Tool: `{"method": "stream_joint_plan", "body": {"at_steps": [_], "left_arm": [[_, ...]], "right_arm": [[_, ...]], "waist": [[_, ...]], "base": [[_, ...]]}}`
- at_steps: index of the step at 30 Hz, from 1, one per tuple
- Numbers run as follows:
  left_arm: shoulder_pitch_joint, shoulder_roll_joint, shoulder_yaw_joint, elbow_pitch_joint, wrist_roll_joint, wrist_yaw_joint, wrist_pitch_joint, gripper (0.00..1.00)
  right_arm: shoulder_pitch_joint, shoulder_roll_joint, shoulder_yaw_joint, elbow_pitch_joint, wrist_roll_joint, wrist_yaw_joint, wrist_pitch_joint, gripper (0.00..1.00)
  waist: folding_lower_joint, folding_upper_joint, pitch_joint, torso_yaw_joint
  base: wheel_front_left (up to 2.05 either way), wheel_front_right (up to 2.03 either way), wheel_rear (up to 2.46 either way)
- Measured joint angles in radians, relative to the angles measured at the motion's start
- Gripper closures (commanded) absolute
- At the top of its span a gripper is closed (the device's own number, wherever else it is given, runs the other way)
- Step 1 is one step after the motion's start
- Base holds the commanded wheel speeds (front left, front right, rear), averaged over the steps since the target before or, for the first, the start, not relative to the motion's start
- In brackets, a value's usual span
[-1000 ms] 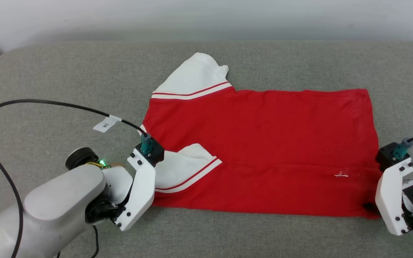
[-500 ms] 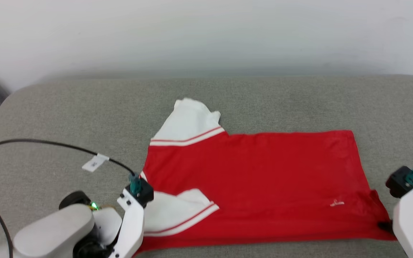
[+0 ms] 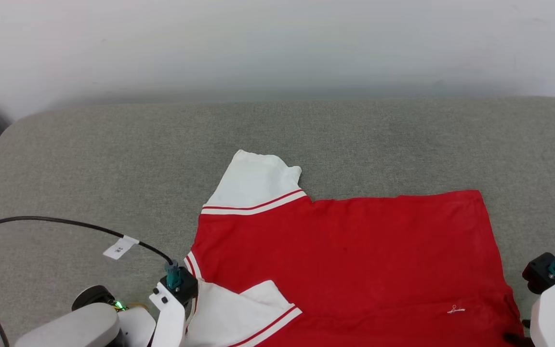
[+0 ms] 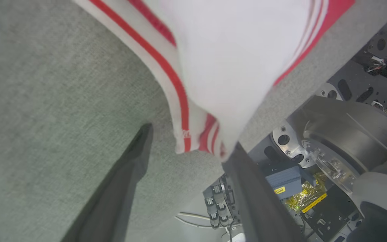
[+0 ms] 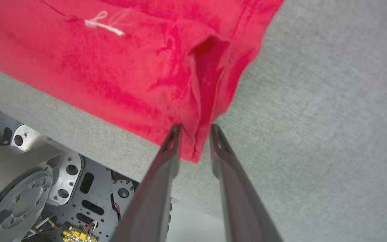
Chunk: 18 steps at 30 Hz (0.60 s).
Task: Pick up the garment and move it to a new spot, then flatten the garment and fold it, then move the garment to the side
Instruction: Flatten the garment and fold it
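**Red T-shirt laid out at the cushion's front edge, one gripper free of it**

Head view: one garment, a red T-shirt with two white sleeves, lies spread on the grey fabric cushion, its near edge running out of the bottom of the view. The far sleeve sticks out flat. The near sleeve is turned in over the red body. One small white mark sits near the hem. The left arm stands at the shirt's sleeve end and the right arm at its hem end. One black cable with one white tag loops to the left.

Left wrist view: the left gripper has its two fingers spread wide and grips nothing. The sleeve's striped corner rests between them, touching the tip of one.

Right wrist view: the right gripper has its fingers only narrowly apart, with the puckered hem corner between them. Whether they pinch it I cannot tell.

I judge this to be the end of the setting-down, with flattening next. That calls for freeing the hem corner, then smoothing its pucker before any fold.
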Motion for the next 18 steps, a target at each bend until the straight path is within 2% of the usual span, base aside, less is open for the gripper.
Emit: {"method": "stream_joint_plan", "body": {"at_steps": [3, 5, 10, 14, 18], "left_arm": [[-0.014, 0.017, 0.000, -0.014, -0.001, 0.000, -0.007, 0.00], [-0.028, 0.051, 0.000, -0.037, -0.001, 0.000, -0.007, 0.00], [-0.068, 0.129, 0.049, -0.091, -0.017, 0.000, -0.044, 0.00], [-0.134, 0.136, 0.119, -0.078, 0.067, 0.055, -0.184, 0.00], [-0.181, 0.100, 0.159, -0.012, 0.145, 0.111, -0.297, 0.00]], "right_arm": [[0.000, 0.009, -0.024, 0.008, -0.023, 0.000, -0.033, 0.00], [0.000, 0.008, -0.048, 0.008, -0.044, 0.000, -0.070, 0.00], [0.001, 0.015, -0.151, 0.012, -0.131, 0.000, -0.253, 0.00], [0.009, 0.087, -0.315, 0.049, -0.223, 0.000, -0.457, 0.00], [0.038, 0.199, -0.477, 0.057, -0.333, 0.000, -0.610, 0.00]], "waist": [[0.0000, 0.0000, -0.009, 0.003], [0.0000, 0.0000, -0.018, 0.005], [0.0000, 0.0000, -0.042, 0.008], [0.0000, 0.0000, -0.044, -0.004], [0.0000, 0.0000, -0.028, -0.023]], "base": [[0.00, 0.00, 0.00], [0.00, 0.00, 0.00], [0.00, 0.00, 0.00], [0.00, 0.00, 0.00], [0.00, 0.00, 0.00]]}}
